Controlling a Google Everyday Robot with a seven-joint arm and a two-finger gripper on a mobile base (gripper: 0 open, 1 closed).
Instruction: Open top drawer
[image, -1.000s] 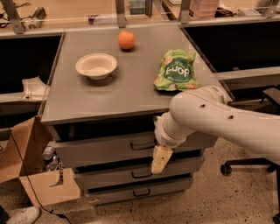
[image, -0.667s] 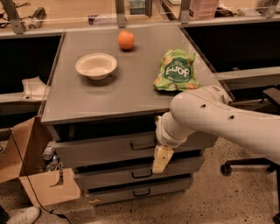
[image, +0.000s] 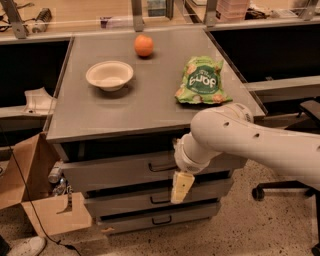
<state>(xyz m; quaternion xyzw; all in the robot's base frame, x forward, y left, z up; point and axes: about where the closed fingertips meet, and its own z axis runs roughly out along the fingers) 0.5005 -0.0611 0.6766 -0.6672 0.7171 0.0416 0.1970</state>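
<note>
1. Counter (image: 150, 107): a grey cabinet top that carries loose items, with three drawer fronts stacked below its front edge.
2. Robot arm (image: 260, 145): a white arm that enters from the right and crosses in front of the right half of the drawer fronts.
3. Top drawer (image: 110, 174): the tallest, widest front, directly under the counter edge. A dark band separates it from the counter. Whether this band is a fixed recess or the start of an opening cannot be determined. No drawer interior is visible.
4. Middle drawer (image: 125, 202) and bottom drawer (image: 130, 222): both shut and not involved in the task.
5. Cardboard box (image: 30, 180): stands on the floor at the left of the cabinet, clear of the pull path.
6. Green snack bag (image: 200, 82), bowl (image: 109, 75) and orange (image: 144, 45): rest on the counter, well apart from one another.
7. Gripper (image: 181, 186): hangs in front of the drawers, just right of the handle. Its yellowish tip points down across the lower edge of the top drawer. Whether it is open or closed cannot be told.
8. Handle (image: 161, 167): a small dark loop, visible and apparently not grasped.

Status, by judgement: the approach is still under way and no hold is confirmed. Remaining steps are to engage the handle and to pull the drawer straight outward.
</note>
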